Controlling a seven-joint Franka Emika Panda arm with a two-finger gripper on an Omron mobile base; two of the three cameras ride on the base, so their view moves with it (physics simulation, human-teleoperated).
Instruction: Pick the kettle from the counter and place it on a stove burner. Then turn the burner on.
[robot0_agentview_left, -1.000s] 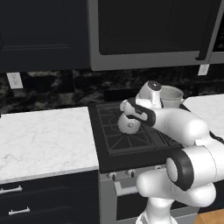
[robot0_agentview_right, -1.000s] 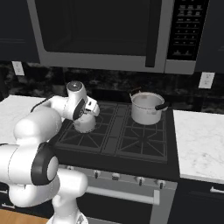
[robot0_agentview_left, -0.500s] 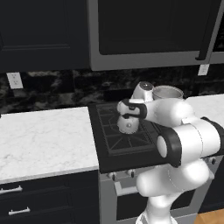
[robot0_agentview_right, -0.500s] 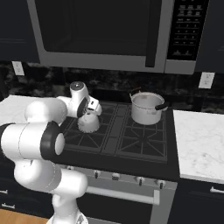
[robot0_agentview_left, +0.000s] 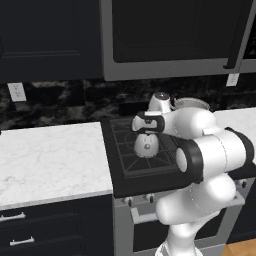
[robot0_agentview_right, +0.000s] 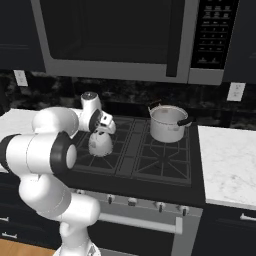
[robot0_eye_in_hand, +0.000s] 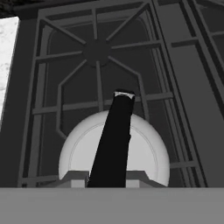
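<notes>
- Jaws: nearly closed, clenched on the black top handle (robot0_eye_in_hand: 114, 139) of the kettle (robot0_agentview_left: 146, 145).
- Kettle: silvery dome, hanging under the gripper (robot0_agentview_right: 101, 131) over the front-left stove burner (robot0_eye_in_hand: 97, 51); whether it touches the grate cannot be told.
- Risk: letting go while off-centre could leave it tilted on the grate bars.
- Risk: steel pot (robot0_agentview_right: 168, 123) behind right, well apart; no clash likely.
- Counter (robot0_agentview_left: 50, 155): left of cooktop.
</notes>
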